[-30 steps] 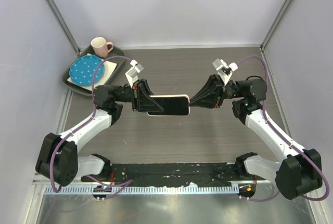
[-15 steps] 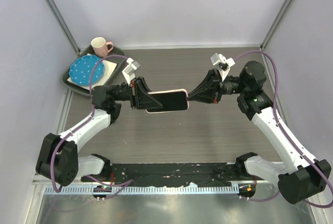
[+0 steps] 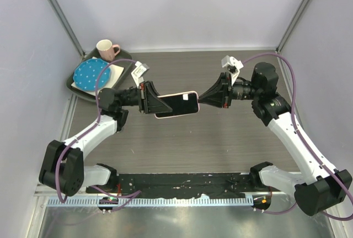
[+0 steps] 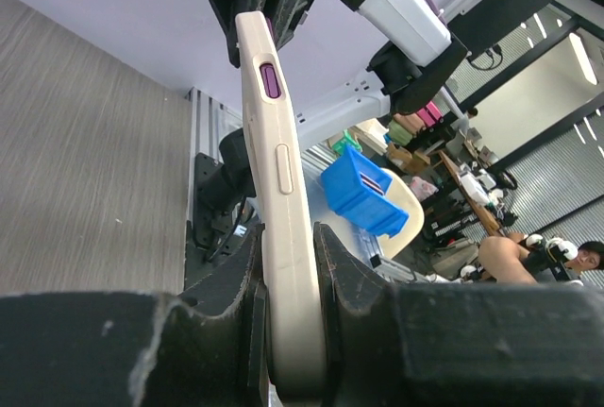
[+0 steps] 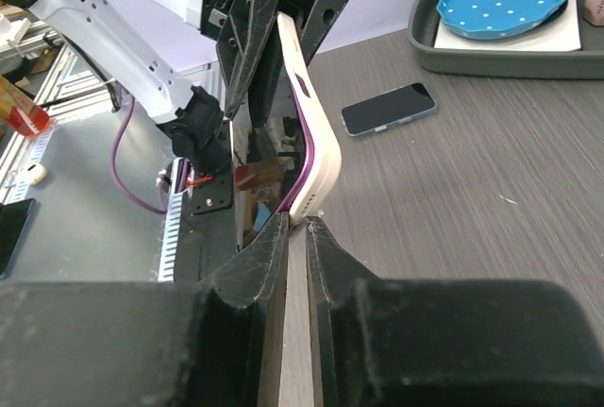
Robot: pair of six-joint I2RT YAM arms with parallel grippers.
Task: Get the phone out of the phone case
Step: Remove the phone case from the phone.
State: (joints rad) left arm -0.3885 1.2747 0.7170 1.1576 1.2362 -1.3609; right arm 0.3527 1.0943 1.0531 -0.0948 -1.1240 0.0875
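step: peel corner | phone [image 3: 179, 103] sits in phone case [image 4: 276, 180], mid-air over surface [image 3: 220, 138] | left end effector [image 3: 150, 102] clamps one end | right end effector [image 3: 203, 100] pinches far case corner | advice: brace left, roll lip off slowly, avoid dropping

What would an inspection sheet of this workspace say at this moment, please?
Surface: grey wood-grain table.
Job's things: phone sits in its cream phone case, held in the air between the arms.
Clutter: tray at back left with blue dotted plate and pink mug; a second phone lies flat on the table.
Grippers: left gripper shut on one end of the phone case; right gripper shut on the other end.
Cables: purple cable loops along each arm.
Surroundings: pale enclosure walls.
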